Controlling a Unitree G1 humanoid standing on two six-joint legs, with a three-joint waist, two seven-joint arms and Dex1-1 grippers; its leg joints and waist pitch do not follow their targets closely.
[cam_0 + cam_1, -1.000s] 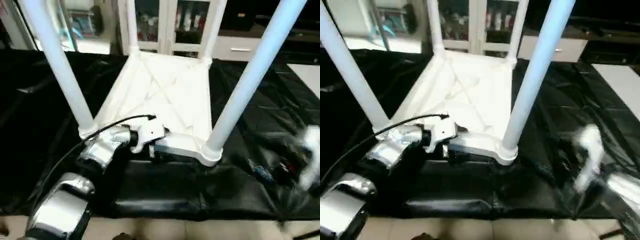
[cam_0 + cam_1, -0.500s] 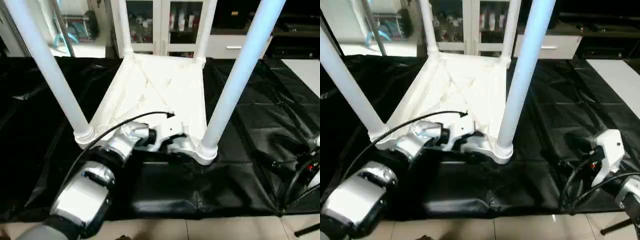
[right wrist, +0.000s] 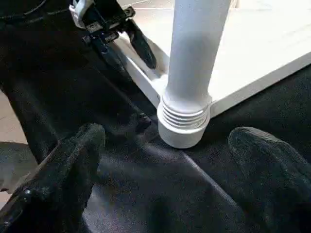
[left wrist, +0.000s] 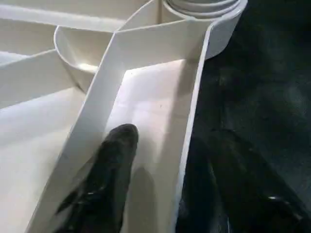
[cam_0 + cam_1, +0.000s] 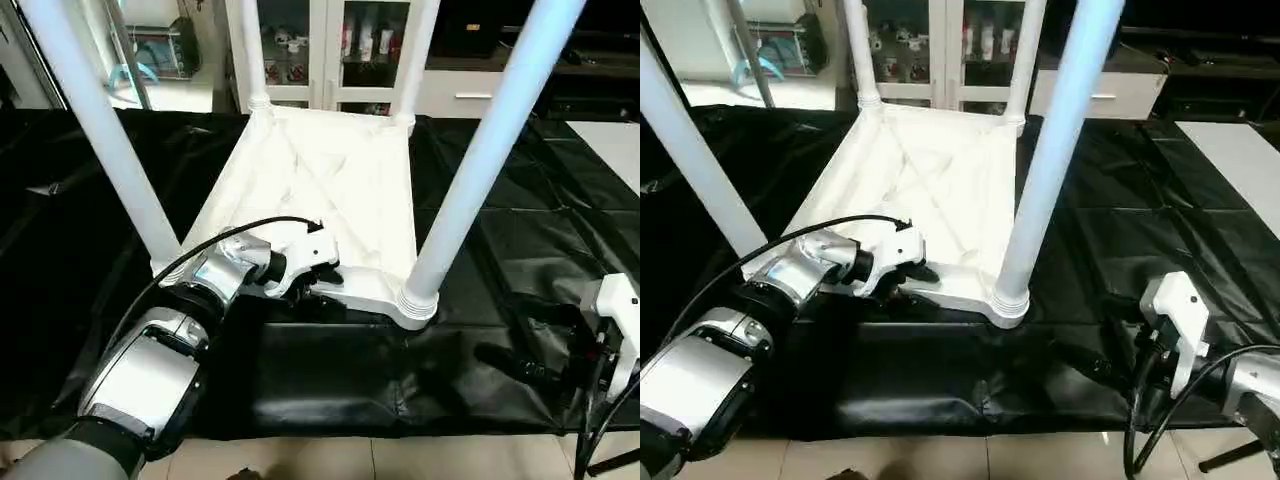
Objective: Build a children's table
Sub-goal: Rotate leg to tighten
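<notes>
Straddling tabletop [image 5: 330, 190] rim: left claw [image 4: 155, 170], half-spread | right claw [image 3: 165, 179]: spread, facing near leg [image 3: 194, 68]

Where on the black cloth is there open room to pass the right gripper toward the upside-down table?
Open cloth lies between the right gripper and the near right leg, and along the front edge of the black-draped work table. It is crowded at the tabletop near rim, where the left gripper straddles the rim beside that leg's socket.
</notes>
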